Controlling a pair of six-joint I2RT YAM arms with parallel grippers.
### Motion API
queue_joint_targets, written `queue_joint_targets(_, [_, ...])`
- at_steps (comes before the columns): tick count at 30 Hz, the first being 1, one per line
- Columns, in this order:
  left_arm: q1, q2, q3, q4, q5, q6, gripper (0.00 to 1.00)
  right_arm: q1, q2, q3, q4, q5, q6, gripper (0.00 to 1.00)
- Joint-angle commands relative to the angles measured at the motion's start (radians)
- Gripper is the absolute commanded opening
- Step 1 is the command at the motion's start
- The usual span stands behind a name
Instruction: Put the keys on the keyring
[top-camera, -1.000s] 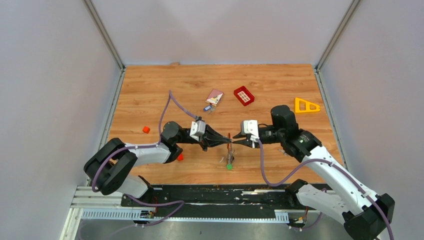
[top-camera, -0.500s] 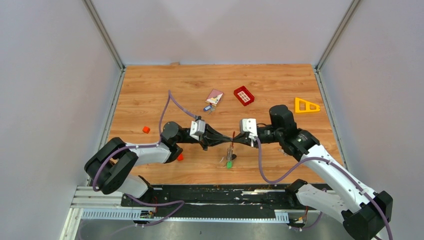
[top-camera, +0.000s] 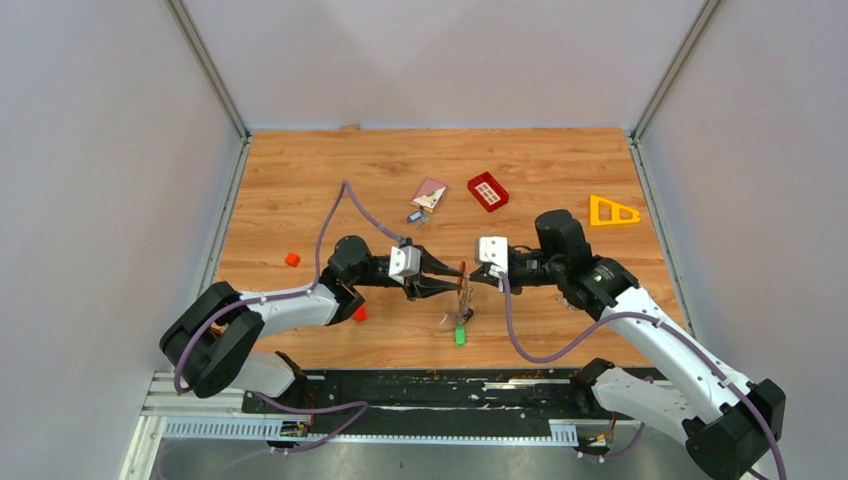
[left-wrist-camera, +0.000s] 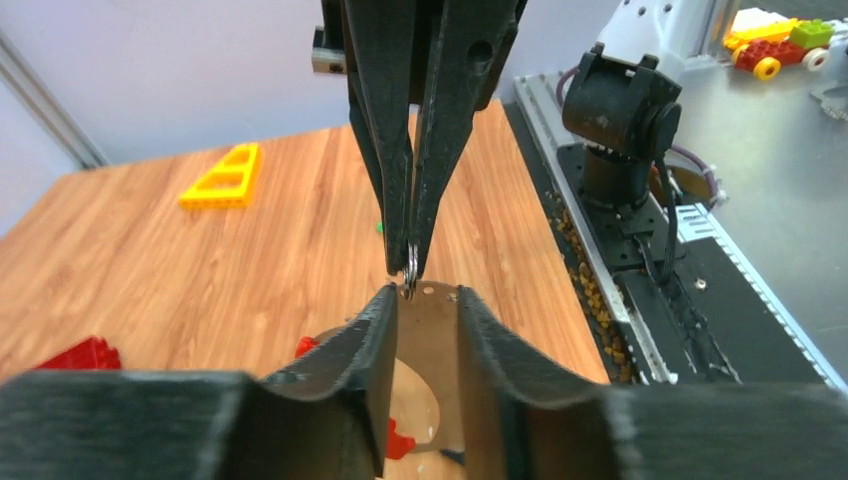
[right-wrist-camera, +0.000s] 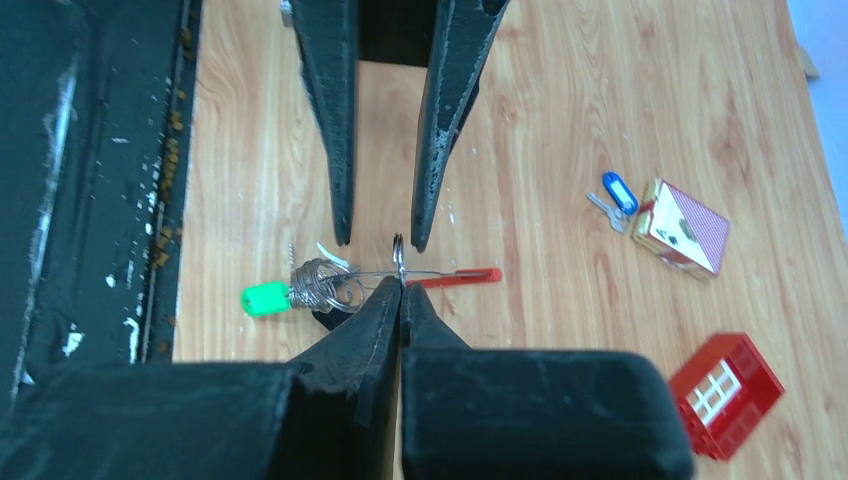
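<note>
My right gripper (right-wrist-camera: 400, 287) is shut on the small metal ring of the keyring (right-wrist-camera: 398, 247), held well above the table. The keyring's red piece (right-wrist-camera: 460, 276) sticks out to one side. A green-headed key (right-wrist-camera: 264, 298) and a bundle of wire loops (right-wrist-camera: 325, 283) hang off the other side, in front of the arms in the top view (top-camera: 460, 336). My left gripper (left-wrist-camera: 425, 300) faces the right one (top-camera: 468, 280), open, its fingertips (right-wrist-camera: 342, 215) either side of the ring. A blue-headed key (top-camera: 414, 216) lies further back.
A patterned card box (top-camera: 430, 193) lies beside the blue key. A red gridded tray (top-camera: 487, 191) sits to the right of it and a yellow triangle frame (top-camera: 612, 211) at the far right. Two small red blocks (top-camera: 291, 259) (top-camera: 360, 314) rest near the left arm.
My right gripper has shut on the ring. My left gripper, shut a second ago, has opened and let the ring go. The green key has swung slightly lower.
</note>
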Motion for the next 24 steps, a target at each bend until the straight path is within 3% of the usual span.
queue_joint_targets(1, [-0.001, -0.087, 0.105, -0.425, -0.027, 0.311, 0.41, 0.041, 0.01, 0.084, -0.073, 0.164, -0.066, 0.0])
queue_joint_targets(6, [-0.002, -0.112, 0.193, -0.689, -0.057, 0.547, 0.51, 0.102, 0.035, 0.114, -0.103, 0.319, -0.061, 0.0])
queue_joint_targets(11, [-0.002, -0.097, 0.248, -0.802, -0.066, 0.634, 0.51, 0.149, 0.062, 0.134, -0.108, 0.428, -0.035, 0.0])
queue_joint_targets(17, [-0.014, -0.065, 0.257, -0.804, -0.064, 0.631, 0.47, 0.172, 0.105, 0.158, -0.108, 0.483, -0.002, 0.0])
queue_joint_targets(24, [-0.021, -0.02, 0.254, -0.696, -0.063, 0.526, 0.41, 0.178, 0.124, 0.164, -0.106, 0.474, 0.016, 0.0])
